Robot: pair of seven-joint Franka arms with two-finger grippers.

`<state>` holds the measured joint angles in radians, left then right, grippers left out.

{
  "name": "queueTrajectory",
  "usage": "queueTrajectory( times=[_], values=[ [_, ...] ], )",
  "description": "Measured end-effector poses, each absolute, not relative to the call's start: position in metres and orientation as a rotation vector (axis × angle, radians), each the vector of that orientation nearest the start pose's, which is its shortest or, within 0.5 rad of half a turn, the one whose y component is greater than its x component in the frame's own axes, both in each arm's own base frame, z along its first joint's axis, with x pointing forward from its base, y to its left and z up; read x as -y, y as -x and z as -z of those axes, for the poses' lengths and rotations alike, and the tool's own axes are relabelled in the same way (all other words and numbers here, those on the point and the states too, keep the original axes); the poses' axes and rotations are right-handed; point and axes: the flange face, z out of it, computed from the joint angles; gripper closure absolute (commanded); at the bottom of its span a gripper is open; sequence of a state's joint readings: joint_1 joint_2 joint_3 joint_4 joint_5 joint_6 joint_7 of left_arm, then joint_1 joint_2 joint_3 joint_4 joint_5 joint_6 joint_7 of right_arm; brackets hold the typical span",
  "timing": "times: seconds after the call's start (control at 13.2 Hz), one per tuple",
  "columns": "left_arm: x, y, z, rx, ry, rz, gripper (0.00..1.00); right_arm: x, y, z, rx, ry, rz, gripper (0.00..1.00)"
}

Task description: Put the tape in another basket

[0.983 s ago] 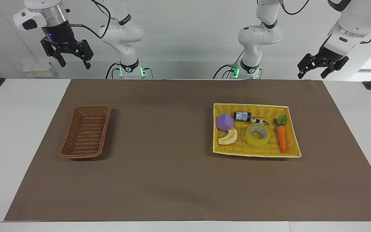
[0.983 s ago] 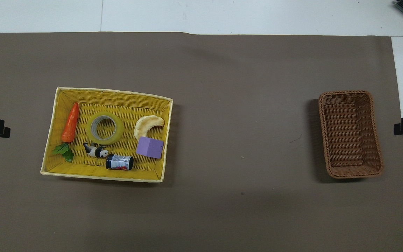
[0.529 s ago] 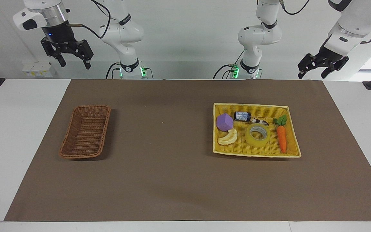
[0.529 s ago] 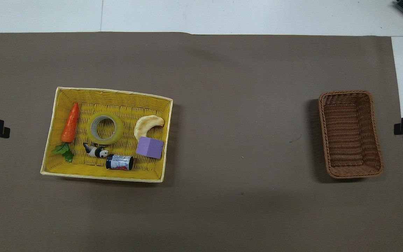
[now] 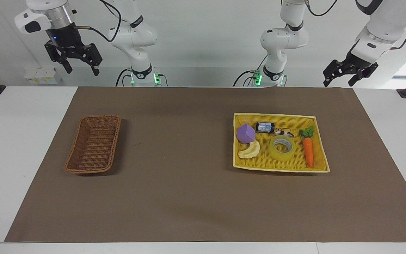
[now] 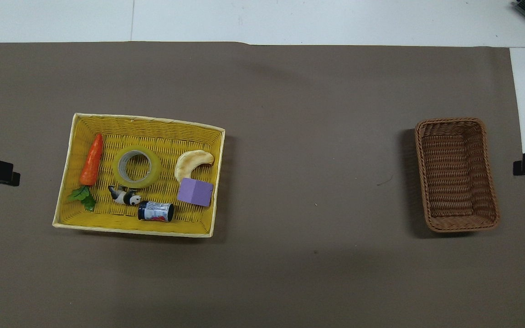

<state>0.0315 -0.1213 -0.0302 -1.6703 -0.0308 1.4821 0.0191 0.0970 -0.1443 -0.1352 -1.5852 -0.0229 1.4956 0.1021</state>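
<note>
Facing view is showing two robot arms up high over the robots' edge of the tabletop (image 5: 19,141), and a brown mat (image 5: 189,197) is covering most of it. The left pincer (image 5: 337,79) is hanging in the air over the mat's edge at the left arm's end, and its fingers are spread apart with nothing in them. The right pincer (image 5: 81,68) is hanging in the air over the tabletop's edge at the right arm's end, and its fingers are spread apart too, holding nothing. The tape (image 5: 282,148) is lying flat in the yellow tray (image 5: 280,169), toward the left arm's end of the tabletop. It is sitting between the carrot (image 5: 307,151) and the banana (image 5: 249,150), close to both. A purple block (image 5: 245,133) is touching the banana on the side nearer to the robots. A small can (image 5: 265,127) is lying on its side near the tray's rim closest to the robots, and a little panda toy (image 5: 283,133) is lying just beside it, next to the tape. The brown basket (image 5: 93,169) is sitting well apart from the tray, toward the right arm's end, with nothing inside it.
</note>
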Motion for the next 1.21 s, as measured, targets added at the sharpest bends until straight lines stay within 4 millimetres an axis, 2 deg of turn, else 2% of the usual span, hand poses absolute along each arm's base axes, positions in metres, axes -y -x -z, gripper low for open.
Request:
queueTrajectory(
  times=[0.3, 0.53, 0.98, 1.21],
  values=[
    [0.005, -0.495, -0.621, -0.030, 3.166, -0.034, 0.00, 0.028, -0.500, -0.686, -0.222, 3.134, 0.084, 0.00],
    [0.009, -0.500, -0.611, -0.041, 3.165, 0.021, 0.00, 0.028, -0.500, -0.686, -0.223, 3.134, 0.084, 0.00],
    [0.040, -0.509, -0.578, -0.035, 3.164, -0.027, 0.00, 0.028, -0.500, -0.686, -0.223, 3.134, 0.084, 0.00],
    [0.043, -0.518, -0.568, -0.032, 3.165, -0.015, 0.00, 0.028, -0.500, -0.686, -0.223, 3.134, 0.084, 0.00]
  ],
)
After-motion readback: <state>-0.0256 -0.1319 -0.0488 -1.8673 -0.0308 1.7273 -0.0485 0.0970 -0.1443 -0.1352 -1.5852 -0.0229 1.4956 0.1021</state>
